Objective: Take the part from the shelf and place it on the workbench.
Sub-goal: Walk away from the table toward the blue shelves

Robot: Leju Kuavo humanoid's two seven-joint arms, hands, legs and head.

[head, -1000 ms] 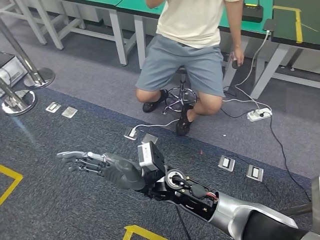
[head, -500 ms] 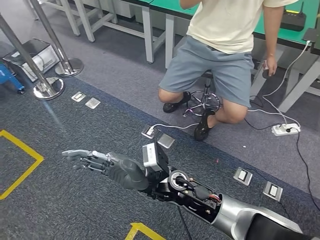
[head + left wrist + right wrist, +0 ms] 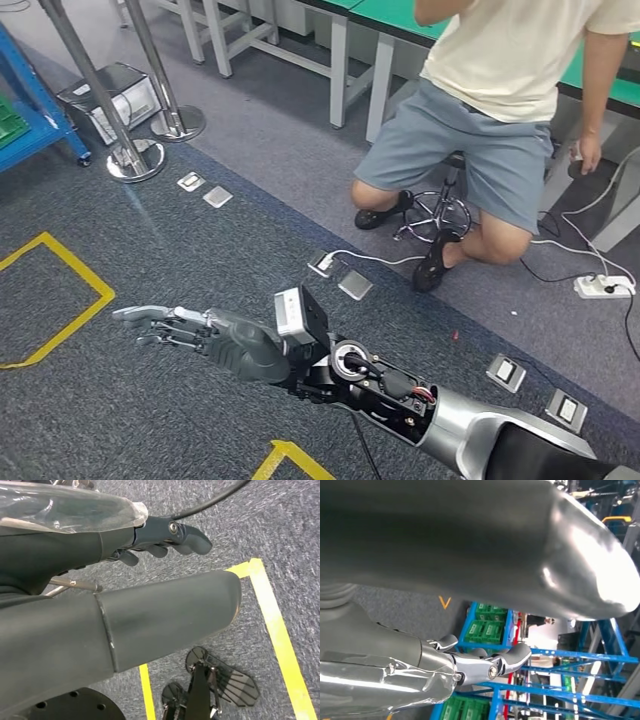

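A: As the camera swings left, a blue metal shelf point(image 3: 30, 125) has entered the head view; green crates point(image 3: 488, 625) sit on it.
B: Hands?
A: Right hand point(image 3: 204, 335) outstretched, fingers apart, empty. Left hand point(image 3: 166, 535) hanging, fingers loosely apart. Part itself not identifiable yet — approach underway, I judge.

The right arm point(image 3: 423, 405) enters the head view from about 5 o'clock and reaches across toward 9 o'clock, roughly level above the floor. Its right hand point(image 3: 204, 335) is stretched out flat, the fingers point(image 3: 147, 315) extended and slightly apart, holding nothing. In the left wrist view the left hand point(image 3: 124, 575) holds nothing, its dark fingers point(image 3: 177, 535) nearly straight and the thumb alongside them.
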